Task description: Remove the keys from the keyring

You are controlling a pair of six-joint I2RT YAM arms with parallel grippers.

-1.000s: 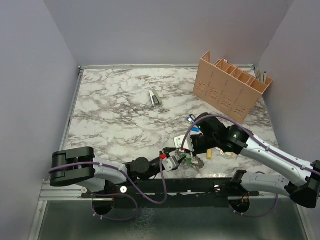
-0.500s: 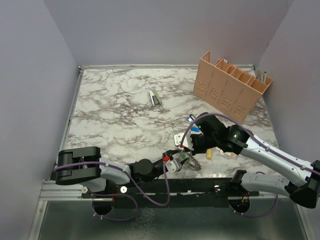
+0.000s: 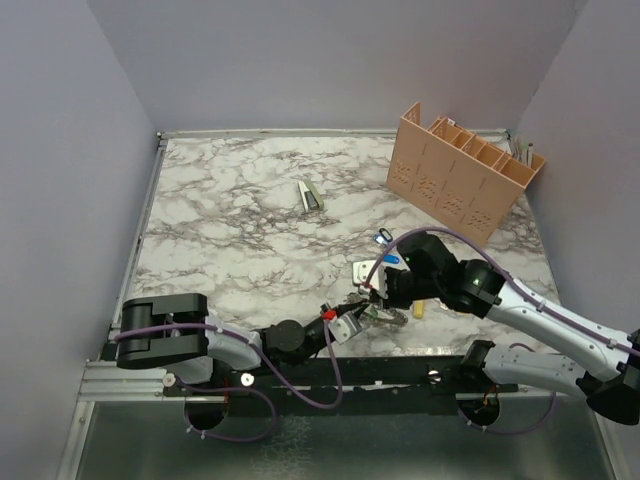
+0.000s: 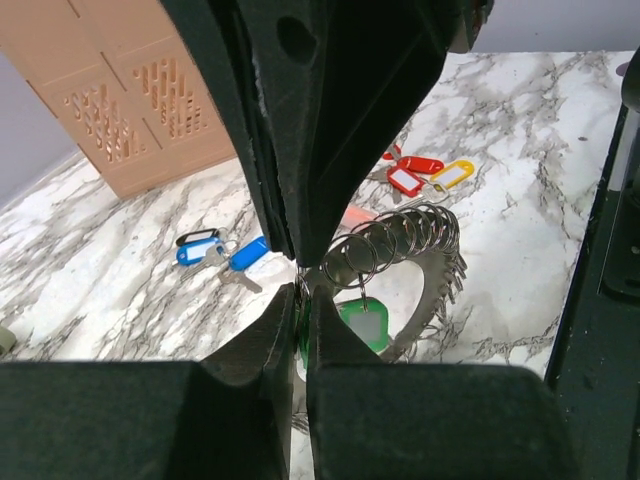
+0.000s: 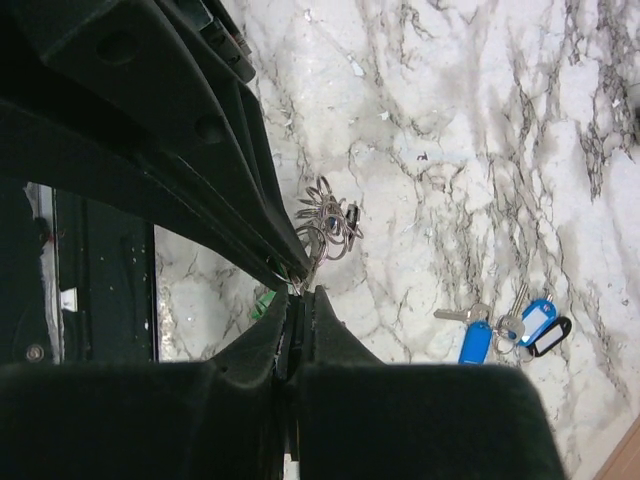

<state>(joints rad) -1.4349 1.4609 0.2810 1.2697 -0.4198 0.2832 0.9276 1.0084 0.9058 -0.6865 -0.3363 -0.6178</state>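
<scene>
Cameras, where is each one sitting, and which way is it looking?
Top external: above and behind the arms, looking down at the table; both arms show, with the left hand and right hand meeting.
Left wrist: on the left arm, looking past its own hand at the keyring; the right hand fills the top.
Right wrist: on the right arm, looking down past its own hand at the table.
Shared: both wrist views show the keyring and the blue keys.

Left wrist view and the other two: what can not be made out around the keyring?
Left wrist view: what the left end effector pinches; its own black fingers cover it.
Right wrist view: whether the right end effector holds the large grey coiled metal keyring; its fingers hide the contact.
Top view: the keys on the ring; too small.
</scene>
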